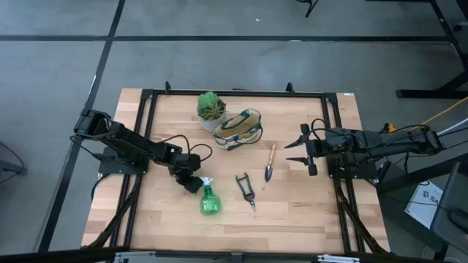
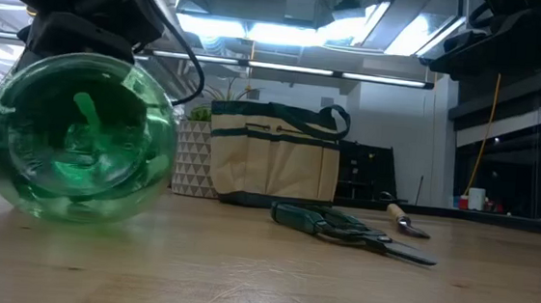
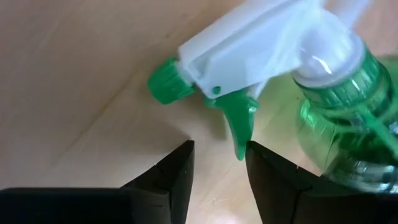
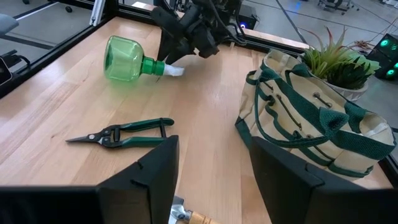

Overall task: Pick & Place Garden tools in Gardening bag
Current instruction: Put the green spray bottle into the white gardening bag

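The green translucent spray bottle (image 1: 210, 200) lies on its side on the table, its white spray head (image 3: 249, 43) toward my left gripper (image 3: 221, 163). That gripper is open, and its fingertips stand just short of the green trigger (image 3: 239, 124) without touching it. The shears (image 1: 246, 191) and the wooden-handled trowel (image 1: 270, 164) lie flat at mid table. The beige gardening bag (image 1: 240, 128) with green trim stands open at the far middle. My right gripper (image 1: 307, 150) is open and empty, right of the trowel. No hand rake is in view.
A green plant in a white patterned pot (image 1: 210, 109) stands right beside the bag on its left. A black frame (image 1: 146, 93) runs round the table's edges. Bare wood lies along the near edge (image 1: 241, 234).
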Action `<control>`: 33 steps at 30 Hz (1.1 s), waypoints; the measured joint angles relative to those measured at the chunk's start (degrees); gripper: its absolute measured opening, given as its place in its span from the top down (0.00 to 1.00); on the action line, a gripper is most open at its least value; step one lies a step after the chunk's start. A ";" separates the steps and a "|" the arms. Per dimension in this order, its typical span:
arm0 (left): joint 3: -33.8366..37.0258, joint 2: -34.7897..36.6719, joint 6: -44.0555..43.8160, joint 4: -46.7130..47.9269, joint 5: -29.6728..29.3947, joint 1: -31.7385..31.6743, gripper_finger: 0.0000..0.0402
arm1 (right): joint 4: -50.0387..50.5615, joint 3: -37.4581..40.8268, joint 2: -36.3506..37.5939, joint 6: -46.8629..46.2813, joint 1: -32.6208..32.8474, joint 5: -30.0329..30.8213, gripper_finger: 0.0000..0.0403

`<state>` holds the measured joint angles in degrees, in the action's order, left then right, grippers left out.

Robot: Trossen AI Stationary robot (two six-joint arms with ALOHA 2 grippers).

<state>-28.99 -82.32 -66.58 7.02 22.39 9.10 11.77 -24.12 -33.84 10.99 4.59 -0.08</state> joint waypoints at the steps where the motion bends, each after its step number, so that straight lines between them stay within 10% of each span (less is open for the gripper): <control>1: 0.00 0.04 0.98 -0.17 -0.15 0.02 0.65 | 0.02 0.00 0.00 0.00 0.00 0.00 0.50; 33: 0.00 -5.64 -0.27 -12.77 -0.16 -0.20 0.66 | 0.01 0.00 0.00 0.01 0.00 0.00 0.50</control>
<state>-28.99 -87.96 -66.85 -5.75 22.24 8.91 11.78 -24.12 -33.83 11.00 4.59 -0.08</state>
